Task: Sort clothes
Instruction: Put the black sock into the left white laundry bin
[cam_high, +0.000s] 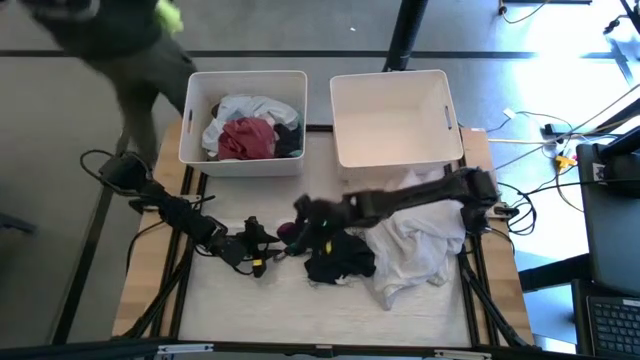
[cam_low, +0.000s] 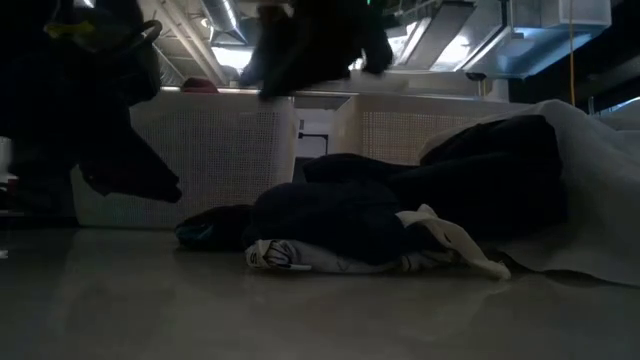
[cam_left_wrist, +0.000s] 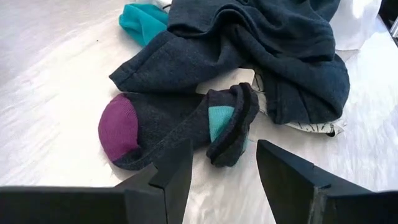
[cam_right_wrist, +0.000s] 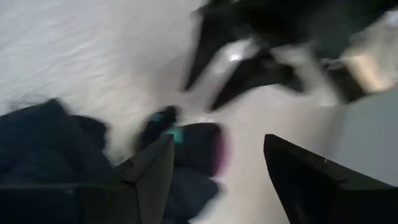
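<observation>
While the dark sock (cam_left_wrist: 180, 127) with its purple toe lies on the table (cam_high: 200, 300) beside the dark garment (cam_left_wrist: 261, 56), I see my left gripper (cam_left_wrist: 221, 171) spread just short of it, my right gripper (cam_right_wrist: 217, 168) spread above. No readable writing.

Bare table (cam_high: 200, 300) lies open at front left; heaped clothes (cam_high: 400, 250) crowd the right.

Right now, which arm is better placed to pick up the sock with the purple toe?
Left. The left gripper is open and lined up on the sock. The right gripper is open nearby too, but blurred.
</observation>
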